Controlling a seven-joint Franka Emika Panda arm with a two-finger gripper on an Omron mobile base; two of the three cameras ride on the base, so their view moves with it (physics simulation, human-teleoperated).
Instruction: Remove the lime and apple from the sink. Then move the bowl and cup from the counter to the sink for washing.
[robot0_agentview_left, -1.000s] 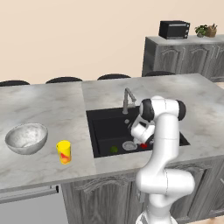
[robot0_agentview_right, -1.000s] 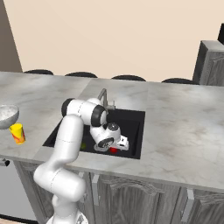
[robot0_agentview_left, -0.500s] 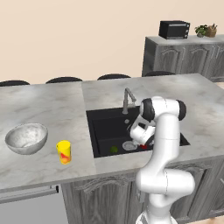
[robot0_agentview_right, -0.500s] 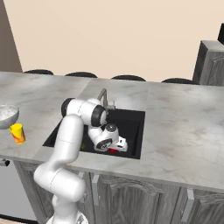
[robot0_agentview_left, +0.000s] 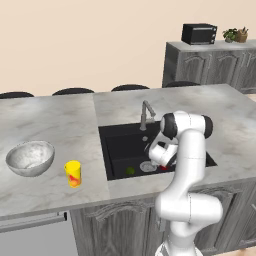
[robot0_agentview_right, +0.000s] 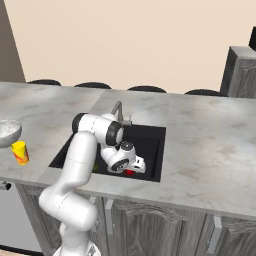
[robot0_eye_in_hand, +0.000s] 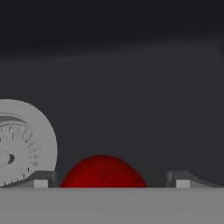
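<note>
Fingertips (robot0_eye_in_hand: 41, 179) spread, the apple (robot0_eye_in_hand: 103, 171) between them but not pinched — gripper (robot0_eye_in_hand: 109, 181) is low in the sink (robot0_agentview_left: 120, 145), just beside the drain (robot0_eye_in_hand: 24, 142). Apple is glossy red, round, only its top visible. Lime (robot0_agentview_left: 130, 170) sits on the sink floor, other side of the drain. Nothing is out yet — bowl (robot0_agentview_left: 30, 157) and cup (robot0_agentview_left: 73, 173) are on the counter (robot0_agentview_left: 60, 125) left of the sink, untouched. All four moves remain.

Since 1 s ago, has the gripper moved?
Yes. The gripper has sunk lower into the sink, away from the faucet. The apple sits between its open fingertips.
</note>
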